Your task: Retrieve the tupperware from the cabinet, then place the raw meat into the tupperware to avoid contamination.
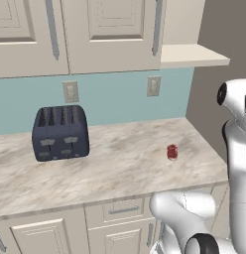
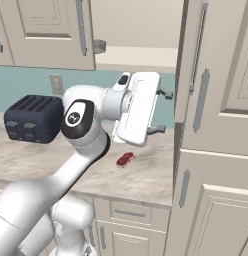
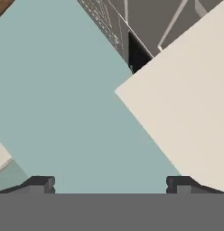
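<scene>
— So, how do the fingers point(image 3: 39, 184) stand?

— Spread wide, I'd say as far apart as they go, with nothing between them. On my hand view the two tips sit at opposite ends of the bottom edge, facing the pale blue wall point(image 3: 68, 103) and the slanted underside of a beige shelf point(image 3: 186, 103).

— And the gripper itself?

— From the right base view the gripper point(image 2: 163, 112) is raised above the counter point(image 2: 146, 175), rolled on its side (one finger above the other), pointing right, toward the tall cabinet's side.

— Where is the meat?

— The meat point(image 2: 125, 159) lies on the counter, below the hand and well apart from it. From the left it shows as a small red chunk, near the counter's right end.

— Anything else on there?

— A toaster point(image 1: 60, 133), dark blue, against the wall at the left, well apart from the meat. I can see the tupperware at the left of the open shelf, partly hidden.
</scene>
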